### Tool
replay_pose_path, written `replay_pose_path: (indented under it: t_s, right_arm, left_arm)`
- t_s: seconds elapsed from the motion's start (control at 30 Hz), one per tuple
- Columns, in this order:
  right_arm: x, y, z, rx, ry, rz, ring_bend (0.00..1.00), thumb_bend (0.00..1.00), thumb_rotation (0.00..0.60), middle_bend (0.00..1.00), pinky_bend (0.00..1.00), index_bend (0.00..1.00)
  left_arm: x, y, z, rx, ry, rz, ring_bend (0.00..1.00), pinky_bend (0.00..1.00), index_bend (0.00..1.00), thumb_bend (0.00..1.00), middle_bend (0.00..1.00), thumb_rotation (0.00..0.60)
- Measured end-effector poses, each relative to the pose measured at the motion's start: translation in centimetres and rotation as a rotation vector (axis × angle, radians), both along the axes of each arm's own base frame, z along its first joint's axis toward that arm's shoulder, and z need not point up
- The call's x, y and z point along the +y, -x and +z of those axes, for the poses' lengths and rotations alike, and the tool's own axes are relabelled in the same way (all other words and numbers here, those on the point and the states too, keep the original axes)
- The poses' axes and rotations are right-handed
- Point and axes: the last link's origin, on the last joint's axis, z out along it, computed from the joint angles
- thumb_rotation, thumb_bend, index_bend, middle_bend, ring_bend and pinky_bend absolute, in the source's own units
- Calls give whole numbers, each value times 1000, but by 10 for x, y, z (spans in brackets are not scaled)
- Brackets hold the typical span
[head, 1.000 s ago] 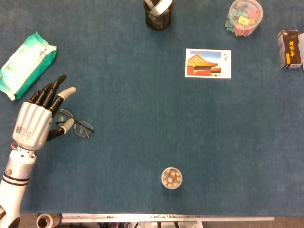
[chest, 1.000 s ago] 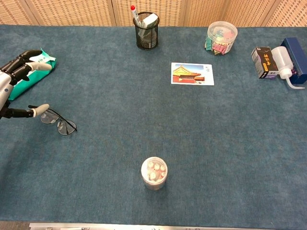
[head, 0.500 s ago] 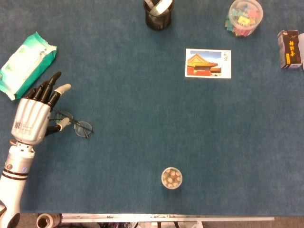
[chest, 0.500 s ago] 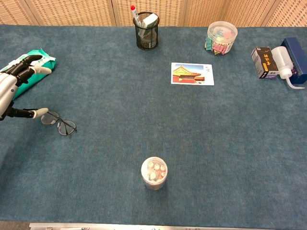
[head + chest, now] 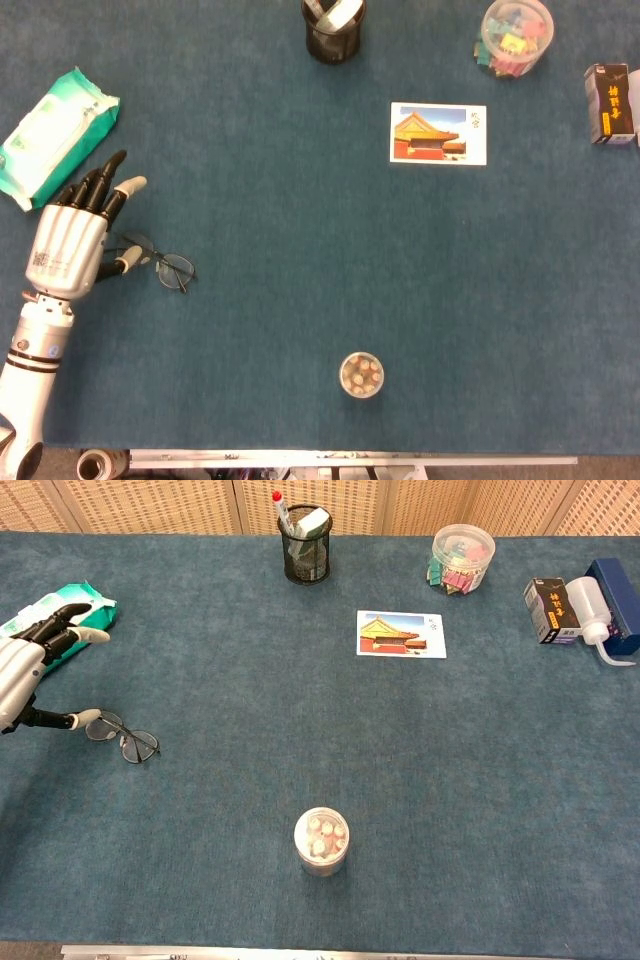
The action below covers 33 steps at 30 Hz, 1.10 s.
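A: Well, what lies around on the tabletop (image 5: 300,250)?

B: Along the far edge stand a black mesh pen holder (image 5: 333,28) and a clear tub of coloured clips (image 5: 515,37). A dark carton (image 5: 610,103) sits at the right edge; the chest view shows a white squeeze bottle (image 5: 592,605) and a blue box (image 5: 620,605) just beside it. A postcard of a red palace (image 5: 438,133) lies flat, right of the middle. A small round jar (image 5: 361,375) stands near the front edge, and a green pack of wipes (image 5: 55,135) lies near the far left corner.

A: Is anything between the hand and the glasses?

B: Nothing. The wipes lie just beyond the fingertips, and all else is well apart.

A: How do the glasses look?

B: The glasses (image 5: 160,262) are thin, dark-rimmed, with round clear lenses. They lie flat near the left edge, just right of the hand, one lens toward the thumb.

A: And the hand?

B: The left hand (image 5: 70,250) hovers palm down, its silver back up. The dark fingers (image 5: 100,188) are stretched toward the far edge, close together. The thumb (image 5: 122,264) points right, its tip at the near lens; whether it touches I cannot tell. It holds nothing. The forearm runs back to the front left corner. The right hand shows in neither view
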Motion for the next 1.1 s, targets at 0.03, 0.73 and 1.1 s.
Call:
replay_pose_path:
  t_s: [0.03,0.73,1.1]
  right_arm:
    - [0,0,0,0,0,0,396,0,600,483,694,658]
    - [1,0,2,-5,5,0,396,0,600,483,694,658]
    - [0,0,0,0,2,-1,396,0,600,483,694,658]
  left_arm:
    - [0,0,-1,3,3,1,176,341,220,0,76,600]
    - [1,4,-15,71,46,16,161,319,220,0,69,600]
    - [-16,-19,22,-64,-39,-83,175,319,221,0,71,600]
